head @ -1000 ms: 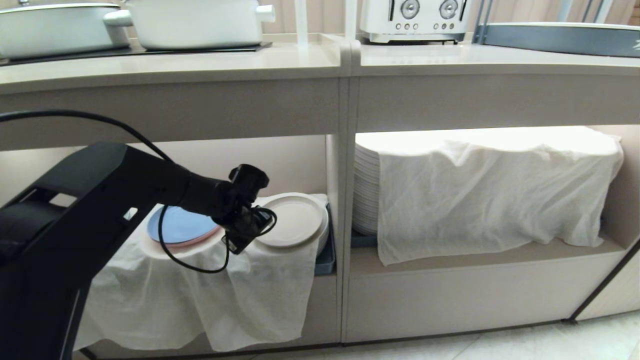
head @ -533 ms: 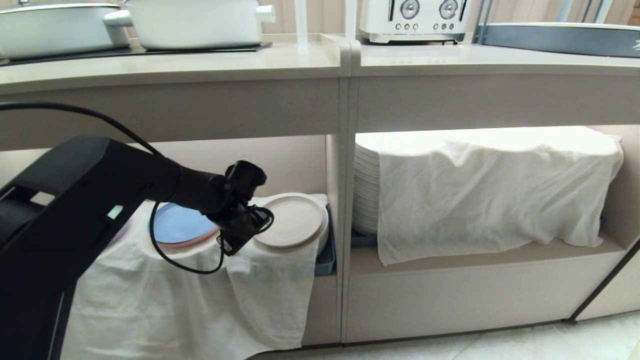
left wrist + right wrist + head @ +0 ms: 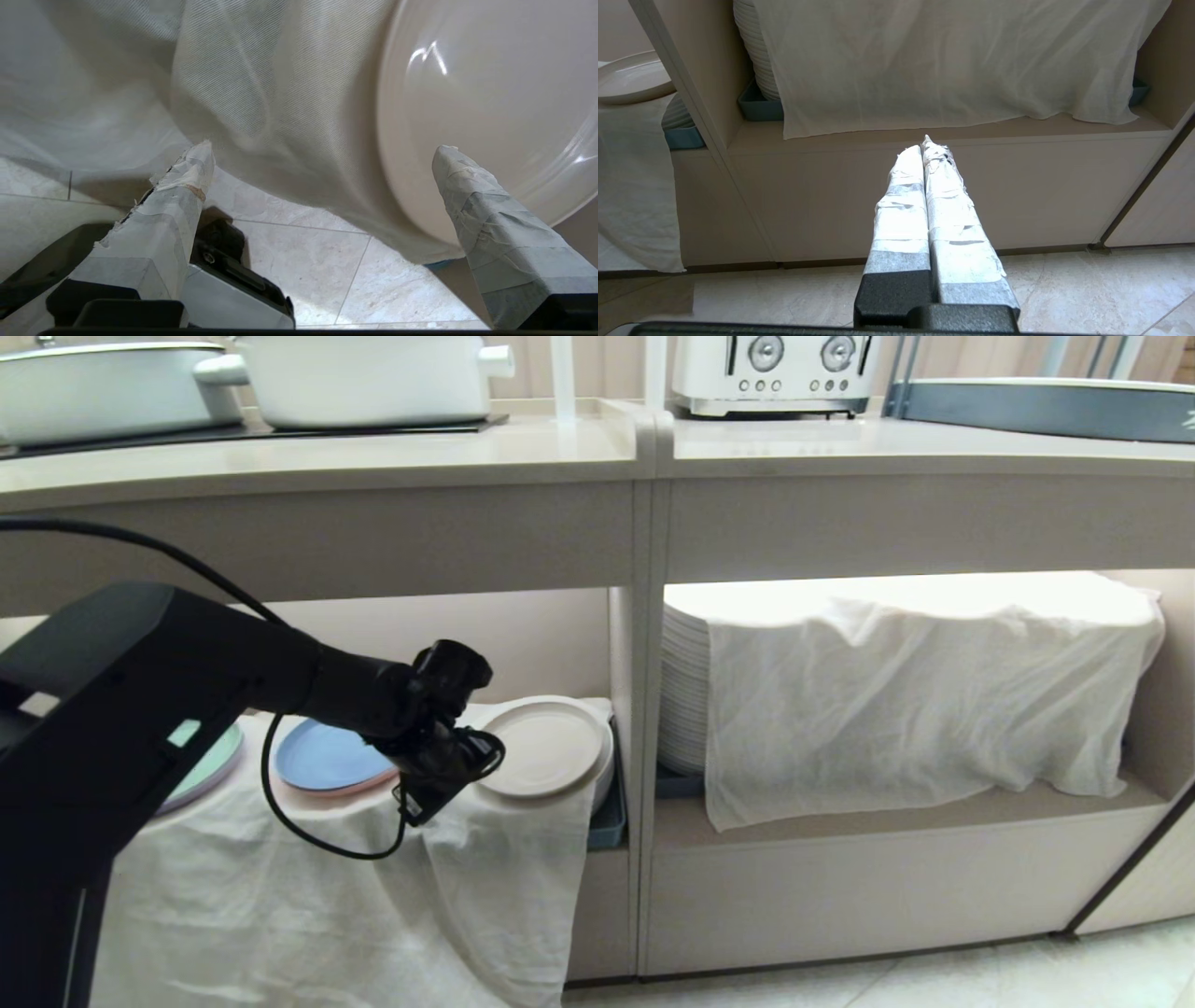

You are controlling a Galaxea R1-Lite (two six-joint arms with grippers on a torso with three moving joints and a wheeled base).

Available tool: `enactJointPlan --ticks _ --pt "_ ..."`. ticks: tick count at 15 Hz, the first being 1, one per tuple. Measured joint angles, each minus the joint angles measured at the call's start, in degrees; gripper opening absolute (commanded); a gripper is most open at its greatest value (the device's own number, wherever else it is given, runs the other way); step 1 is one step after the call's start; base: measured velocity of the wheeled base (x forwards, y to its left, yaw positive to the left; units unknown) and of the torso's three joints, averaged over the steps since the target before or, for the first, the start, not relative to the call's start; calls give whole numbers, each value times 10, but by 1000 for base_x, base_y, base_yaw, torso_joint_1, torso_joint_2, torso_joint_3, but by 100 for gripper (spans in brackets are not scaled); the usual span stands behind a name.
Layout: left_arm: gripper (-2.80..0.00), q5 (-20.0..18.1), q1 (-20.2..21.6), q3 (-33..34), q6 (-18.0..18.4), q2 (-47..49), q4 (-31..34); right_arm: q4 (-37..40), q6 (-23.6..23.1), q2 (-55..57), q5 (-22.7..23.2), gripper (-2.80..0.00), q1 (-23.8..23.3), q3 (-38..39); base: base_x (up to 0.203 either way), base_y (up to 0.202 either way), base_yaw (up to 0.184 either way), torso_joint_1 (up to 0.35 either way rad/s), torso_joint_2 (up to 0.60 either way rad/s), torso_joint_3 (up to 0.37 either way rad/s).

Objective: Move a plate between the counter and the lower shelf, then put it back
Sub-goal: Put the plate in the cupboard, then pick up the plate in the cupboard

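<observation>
Your left gripper [image 3: 322, 154], fingers spread, holds nothing; the plate [image 3: 546, 747] sits on the cloth [image 3: 485, 887] in the lower shelf [image 3: 901, 807]. Fingers probably snag cloth, dragging stacks.

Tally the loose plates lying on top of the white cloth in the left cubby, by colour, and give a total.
Cream-beige plate: 1
Blue plate: 1
Pink plate, under the blue one: 1
Mint-green plate, partly hidden behind the left arm: 1
Purple plate, under the mint-green one: 1
Total: 5
</observation>
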Motion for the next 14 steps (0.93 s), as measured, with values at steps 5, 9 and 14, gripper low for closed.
enactJointPlan --ticks 5,9,14 --pt "0 0 0 43 -1 -28 -1 0 0 0 0 -280 0 0 0 0 0 0 0 0" --pt "-280 1 -5 69 -1 -50 -3 0 0 0 0 -280 0 0 0 0 0 0 0 0" --pt "-280 3 -8 108 1 -80 -1 0 0 0 0 -280 0 0 0 0 0 0 0 0"
